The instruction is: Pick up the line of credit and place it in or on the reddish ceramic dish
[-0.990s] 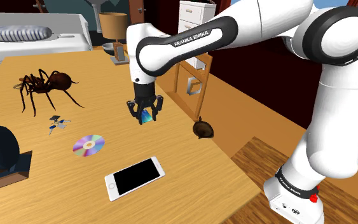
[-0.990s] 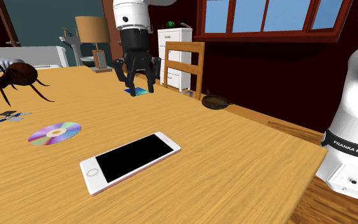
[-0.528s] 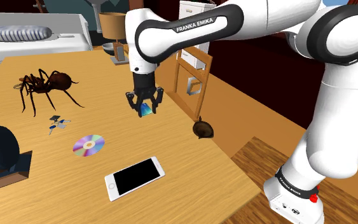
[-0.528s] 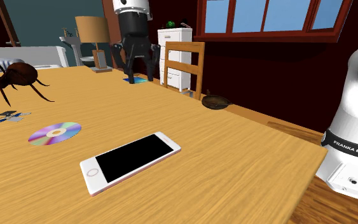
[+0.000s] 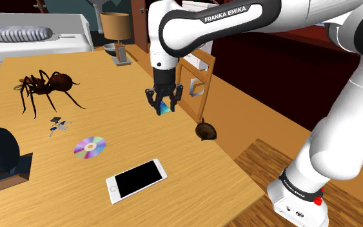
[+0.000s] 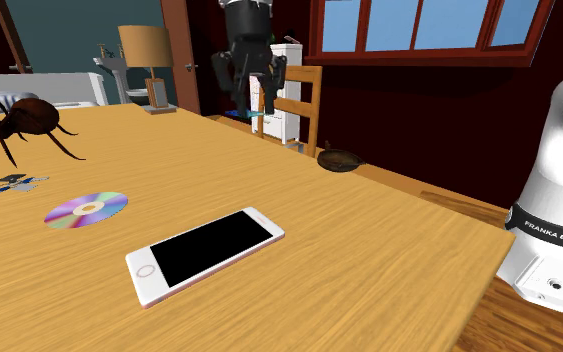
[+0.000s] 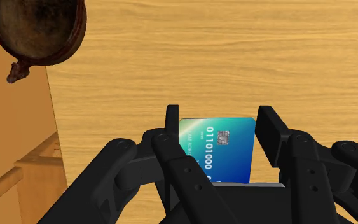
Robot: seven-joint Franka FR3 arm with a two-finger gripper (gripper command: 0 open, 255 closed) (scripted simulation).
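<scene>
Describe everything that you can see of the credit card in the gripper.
The credit card is a rectangle, shading from green at one side to deep blue at the other. Its face carries white digits, 01101000, and a small silver chip. The gripper is shut on it: its black fingers press the two side edges, and nothing else touches it. It hangs in the air above the wooden table, partly hidden by the gripper, apart from the dark brown dish at the table's edge.

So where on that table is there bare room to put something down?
Bare wood between the spider and the gripper holding the card, and between the phone and the brown dish. Crowded around the keys and disc.
</scene>
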